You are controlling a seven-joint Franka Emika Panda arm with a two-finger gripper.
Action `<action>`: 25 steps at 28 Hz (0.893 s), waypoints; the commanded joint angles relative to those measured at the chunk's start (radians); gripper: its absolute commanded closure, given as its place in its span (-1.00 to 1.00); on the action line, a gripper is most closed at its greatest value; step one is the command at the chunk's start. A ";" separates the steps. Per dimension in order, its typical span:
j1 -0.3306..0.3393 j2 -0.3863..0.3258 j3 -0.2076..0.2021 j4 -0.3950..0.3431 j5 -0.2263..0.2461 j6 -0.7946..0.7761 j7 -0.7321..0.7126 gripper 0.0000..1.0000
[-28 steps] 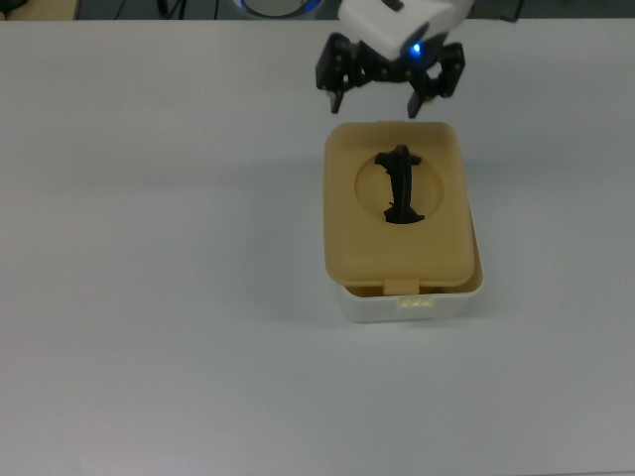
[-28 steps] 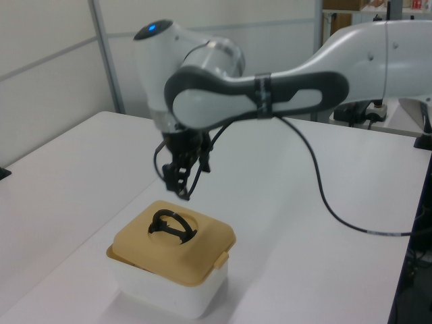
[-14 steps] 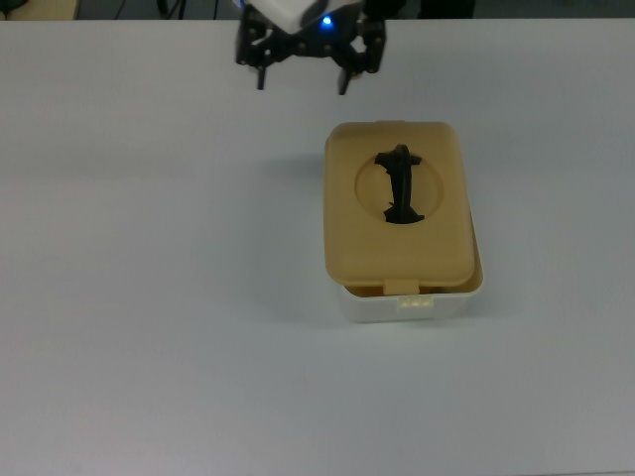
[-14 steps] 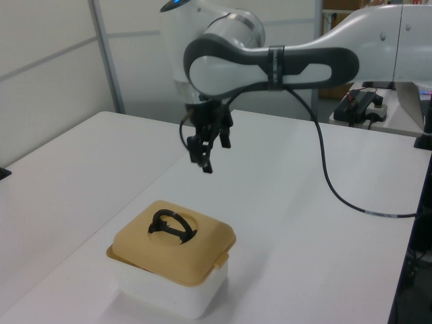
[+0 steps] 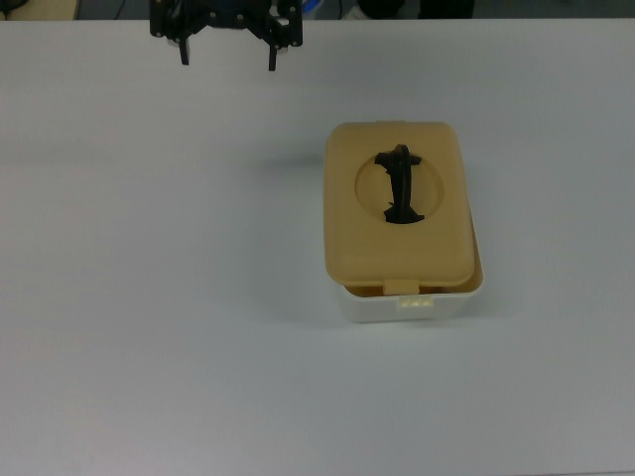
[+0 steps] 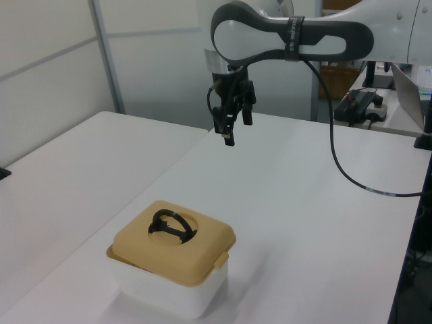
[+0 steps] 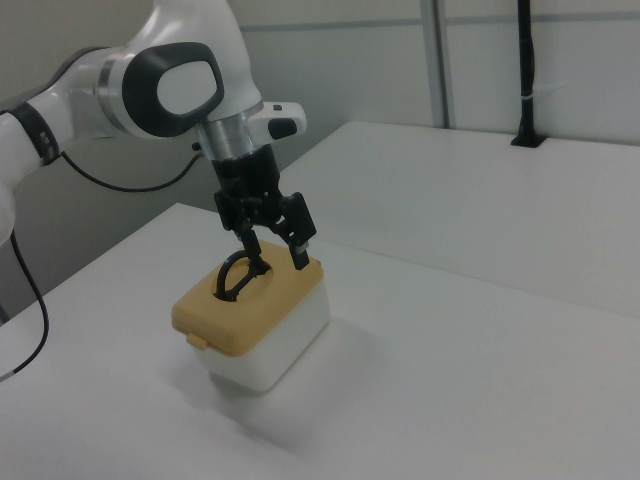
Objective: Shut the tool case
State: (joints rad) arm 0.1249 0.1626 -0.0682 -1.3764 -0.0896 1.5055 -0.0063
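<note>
The tool case is a white tub [image 5: 446, 305] with its tan lid [image 5: 397, 253] resting on top, a sliver of tub rim showing at the top view's right and bottom. A black handle [image 5: 399, 184] stands in the lid's round recess. In the left view the lid [image 6: 202, 253] covers the tub [image 6: 169, 291]; the right view shows the lid [image 7: 262, 302] too. My gripper [image 5: 228, 55] hangs open and empty, high above the table, up and left of the case in the top view, and is also seen as the gripper [image 6: 228, 135] and the gripper [image 7: 277, 262].
The white table [image 5: 149, 297] spreads wide around the case. A black cable [image 6: 337, 181] hangs from the arm over the left view's right side. Equipment [image 6: 361, 102] sits past the table's far edge. A black post [image 7: 525, 70] stands on the far table.
The open gripper has lifted away from the lid's far edge and travelled toward the top view's upper left. The case and lid have not moved.
</note>
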 commanded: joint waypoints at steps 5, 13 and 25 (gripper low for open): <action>-0.034 -0.032 -0.012 -0.033 0.014 -0.022 -0.012 -1.00; -0.061 -0.037 -0.001 -0.029 0.016 -0.011 -0.020 -1.00; -0.050 -0.038 0.004 -0.029 0.019 -0.008 -0.015 -1.00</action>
State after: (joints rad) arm 0.0719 0.1528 -0.0605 -1.3771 -0.0879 1.4988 -0.0145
